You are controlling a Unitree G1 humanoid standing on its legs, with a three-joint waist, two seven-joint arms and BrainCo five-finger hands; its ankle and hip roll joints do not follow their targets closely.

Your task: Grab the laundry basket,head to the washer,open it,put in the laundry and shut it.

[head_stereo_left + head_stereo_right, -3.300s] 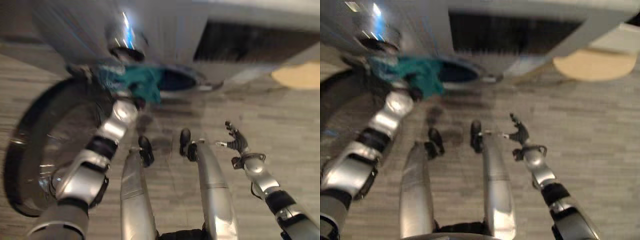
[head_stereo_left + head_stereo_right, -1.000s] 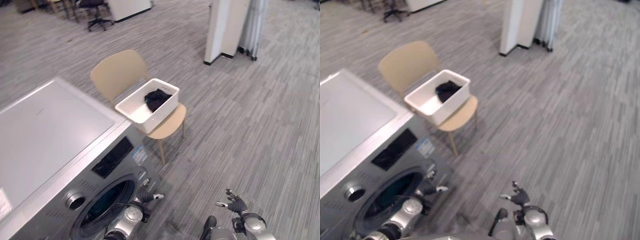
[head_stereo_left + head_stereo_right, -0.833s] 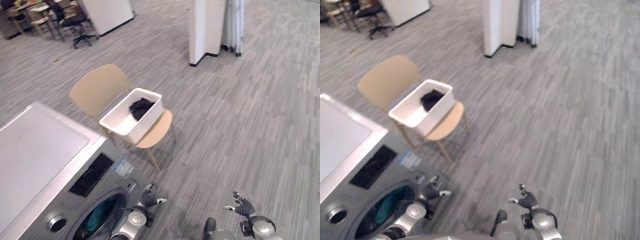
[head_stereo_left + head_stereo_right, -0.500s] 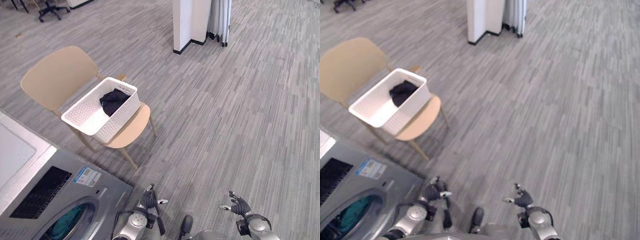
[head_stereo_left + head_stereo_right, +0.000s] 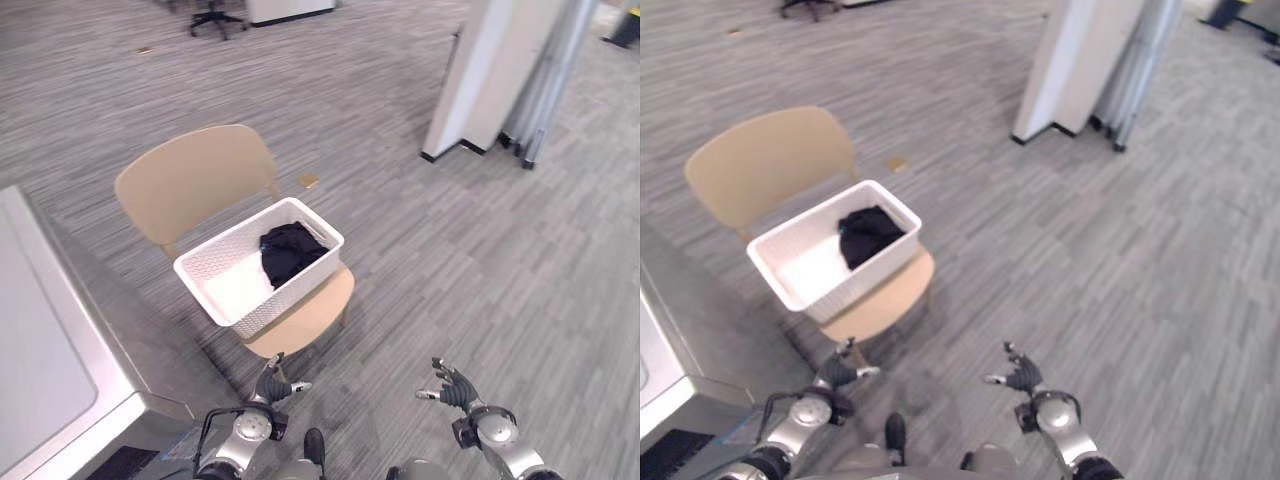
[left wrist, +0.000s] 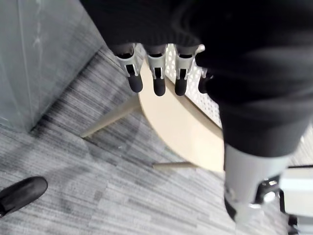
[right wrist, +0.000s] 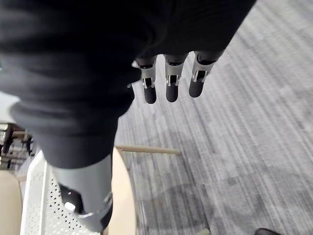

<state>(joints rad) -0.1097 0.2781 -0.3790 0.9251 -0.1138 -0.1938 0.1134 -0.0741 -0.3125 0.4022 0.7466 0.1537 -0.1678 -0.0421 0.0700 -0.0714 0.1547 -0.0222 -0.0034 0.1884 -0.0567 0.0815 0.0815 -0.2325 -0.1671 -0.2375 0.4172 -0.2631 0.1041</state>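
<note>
Two hands: hanging low and empty over the grey floor (image 5: 480, 270), well apart from each other.
Left hand (image 5: 270, 382): reaching toward the chair's front edge, fingers (image 6: 154, 73) straight and relaxed, gripping nothing, short of the seat.
Right hand (image 5: 452, 388): hovering over bare floor to the right of the chair, fingers (image 7: 168, 81) spread loosely, holding nothing.
Basket (image 5: 222, 263): sitting on the chair seat, white and perforated, upright, lined up with the chair back.
Laundry (image 5: 289, 248): lying inside the basket, a dark bundle bunched against the end farther from the washer, with pale basket bottom showing beside it.
Chair (image 5: 190, 180): standing beside the washer, tan seat and rounded back, seat jutting out past the basket toward the hands.
Washer (image 5: 45, 370): showing its grey top and corner at the robot's left, close by the chair.
Pillar (image 5: 475, 80): standing well beyond the chair to the right, white, with folded grey panels leaning just beside it.
</note>
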